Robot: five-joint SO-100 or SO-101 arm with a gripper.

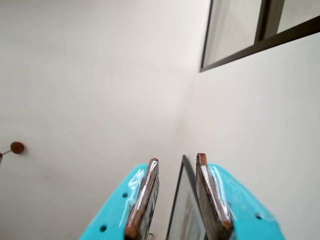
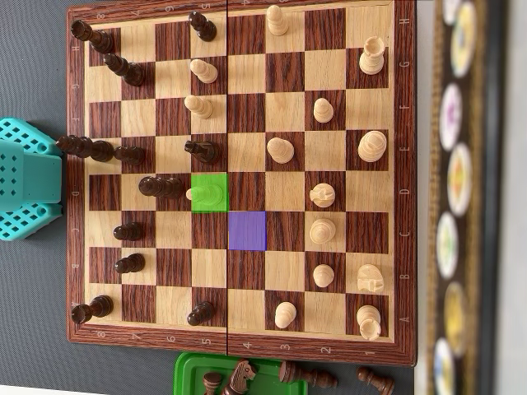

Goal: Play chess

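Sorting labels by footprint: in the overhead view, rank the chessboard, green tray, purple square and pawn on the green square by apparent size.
1. Chessboard
2. Green tray, partly cropped
3. Purple square
4. Pawn

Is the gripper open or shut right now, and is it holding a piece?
Nearly shut and empty: in the wrist view the gripper points up at a wall, and bare wall shows through the gap between its fingertips.

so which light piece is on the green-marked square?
The light pawn on the green square, left of board centre in the overhead view. Every other light piece stands on plain wood squares; the purple square is empty.
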